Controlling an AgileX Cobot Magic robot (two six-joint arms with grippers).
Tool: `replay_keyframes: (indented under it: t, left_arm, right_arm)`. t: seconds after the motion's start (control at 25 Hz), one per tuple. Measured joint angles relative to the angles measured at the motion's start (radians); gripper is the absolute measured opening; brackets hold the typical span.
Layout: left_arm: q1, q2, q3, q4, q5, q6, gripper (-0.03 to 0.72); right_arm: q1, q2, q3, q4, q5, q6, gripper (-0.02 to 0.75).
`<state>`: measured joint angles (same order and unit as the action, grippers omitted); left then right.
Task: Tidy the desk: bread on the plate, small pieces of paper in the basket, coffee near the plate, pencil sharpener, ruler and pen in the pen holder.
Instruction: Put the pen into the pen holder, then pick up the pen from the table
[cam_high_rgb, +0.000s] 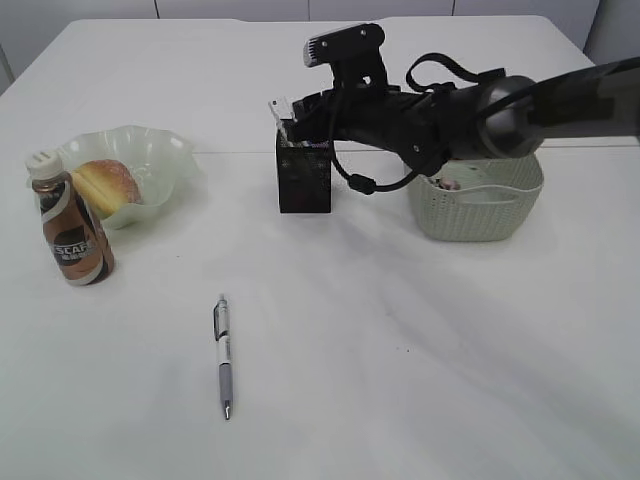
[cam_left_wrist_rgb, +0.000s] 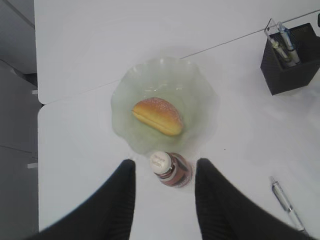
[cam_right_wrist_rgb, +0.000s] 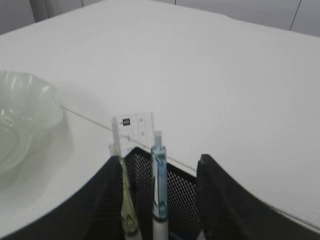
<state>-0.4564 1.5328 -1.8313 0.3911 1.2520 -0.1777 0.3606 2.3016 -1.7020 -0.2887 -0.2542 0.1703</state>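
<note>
The bread (cam_high_rgb: 105, 183) lies on the pale green plate (cam_high_rgb: 155, 150), also in the left wrist view (cam_left_wrist_rgb: 157, 116). The coffee bottle (cam_high_rgb: 72, 225) stands upright against the plate's front edge. My left gripper (cam_left_wrist_rgb: 165, 161) is open above the bottle (cam_left_wrist_rgb: 175, 172), out of the exterior view. A grey pen (cam_high_rgb: 224, 355) lies on the table. My right gripper (cam_high_rgb: 300, 115) is open over the black mesh pen holder (cam_high_rgb: 304, 180), its fingers (cam_right_wrist_rgb: 159, 159) on either side of a blue pen (cam_right_wrist_rgb: 159, 180). A clear ruler (cam_right_wrist_rgb: 136, 127) and a greenish pen (cam_right_wrist_rgb: 125, 195) stand in the holder.
A pale woven basket (cam_high_rgb: 475, 210) stands right of the pen holder under my right arm, with a small pinkish item (cam_high_rgb: 450, 185) inside. A seam (cam_high_rgb: 240, 152) runs across the white table behind the plate.
</note>
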Motion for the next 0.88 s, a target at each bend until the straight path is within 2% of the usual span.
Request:
replay_keyframes:
  t: [0.28,0.72,0.88]
  left_arm:
    - [0.0,0.0,0.0,-0.073,0.006,-0.095,0.297]
    - [0.0,0.016,0.004,-0.285,0.008,-0.27,0.297]
    - [0.0,0.024,0.094,-0.346,0.008,-0.316,0.298]
  right_arm:
    - [0.0,-0.131,0.0,0.033,0.347,0.0,0.353]
    - [-0.002,-0.369,-0.02,0.175,0.805,0.0,0.352]
    - [-0.002,-0.411,-0.045,0.209,0.991,0.0,0.352]
